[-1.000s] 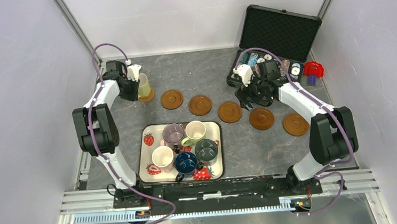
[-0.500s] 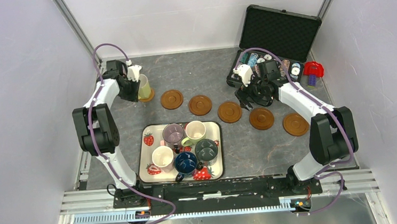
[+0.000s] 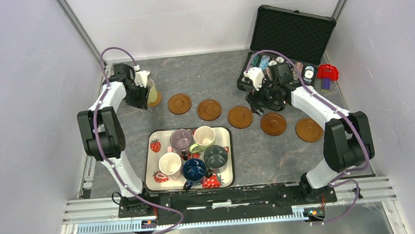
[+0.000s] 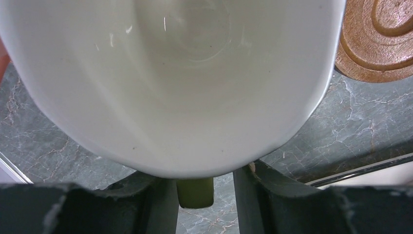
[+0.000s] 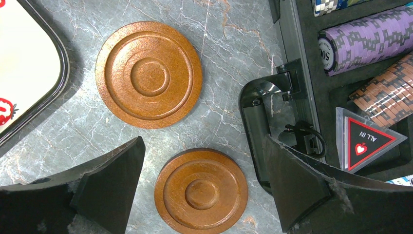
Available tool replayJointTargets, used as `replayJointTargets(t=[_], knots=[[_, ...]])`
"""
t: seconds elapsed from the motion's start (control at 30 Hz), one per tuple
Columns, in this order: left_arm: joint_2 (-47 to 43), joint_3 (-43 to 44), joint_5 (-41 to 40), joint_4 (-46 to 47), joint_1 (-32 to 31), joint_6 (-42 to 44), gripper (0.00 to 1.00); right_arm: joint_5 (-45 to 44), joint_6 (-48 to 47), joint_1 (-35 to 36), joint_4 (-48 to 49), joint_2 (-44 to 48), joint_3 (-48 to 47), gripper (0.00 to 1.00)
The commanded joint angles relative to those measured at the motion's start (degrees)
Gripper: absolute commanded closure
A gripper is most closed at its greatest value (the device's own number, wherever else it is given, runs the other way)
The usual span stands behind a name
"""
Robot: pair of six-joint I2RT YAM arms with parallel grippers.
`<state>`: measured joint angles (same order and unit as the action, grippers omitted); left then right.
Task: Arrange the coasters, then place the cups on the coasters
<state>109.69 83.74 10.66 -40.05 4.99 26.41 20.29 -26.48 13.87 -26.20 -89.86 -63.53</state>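
A cream cup (image 3: 151,89) stands on the leftmost coaster (image 3: 156,101) at the back left. My left gripper (image 3: 142,94) is at its side. In the left wrist view the cup (image 4: 175,83) fills the frame and its olive handle (image 4: 195,193) sits between the fingers (image 4: 253,195), with a gap on the right side, so the left gripper (image 4: 202,179) is open. Five more coasters run rightward from one (image 3: 179,103) to the last (image 3: 309,129). My right gripper (image 3: 260,103) hovers open over a coaster (image 5: 200,191), with nothing held.
A strawberry-print tray (image 3: 231,148) at the front centre holds several cups: mauve (image 3: 180,137), cream (image 3: 204,135), grey-green (image 3: 215,156), dark blue (image 3: 194,170). An open black case (image 3: 293,32) of poker chips (image 5: 363,41) stands at the back right, close to the right gripper.
My left gripper's jaws have parted off the cup's handle and the wrist has shifted slightly. The cup stays on its coaster. The right arm has not moved.
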Motion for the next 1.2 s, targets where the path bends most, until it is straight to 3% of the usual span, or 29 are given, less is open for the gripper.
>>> replayJointTargets(t=[0.0,0.27,0.4,0.93,1.13,1.17], knots=[[-0.2,2.5,0.1,-0.4,-0.2,-1.4,0.5,0.0,-0.2,0.1,1.6,1.1,0.0,0.02],[-3.2,2.2,-0.2,-2.7,0.2,-0.4,0.27,-0.1,-0.5,0.1,1.5,1.5,0.2,0.02],[-5.9,2.4,0.2,-4.4,1.6,-0.2,0.01,-0.2,-0.6,0.2,1.5,1.9,0.6,0.02],[-14.6,13.0,5.6,-13.8,4.3,-1.4,0.0,-0.2,-1.3,0.1,1.2,3.1,0.2,0.02],[-21.8,9.3,16.1,-17.9,4.2,2.3,0.0,-0.6,-2.3,0.1,0.7,4.3,0.5,0.02],[-22.4,9.2,18.7,-21.1,4.3,7.1,0.0,-0.7,-2.3,0.1,0.6,4.4,0.6,0.02]])
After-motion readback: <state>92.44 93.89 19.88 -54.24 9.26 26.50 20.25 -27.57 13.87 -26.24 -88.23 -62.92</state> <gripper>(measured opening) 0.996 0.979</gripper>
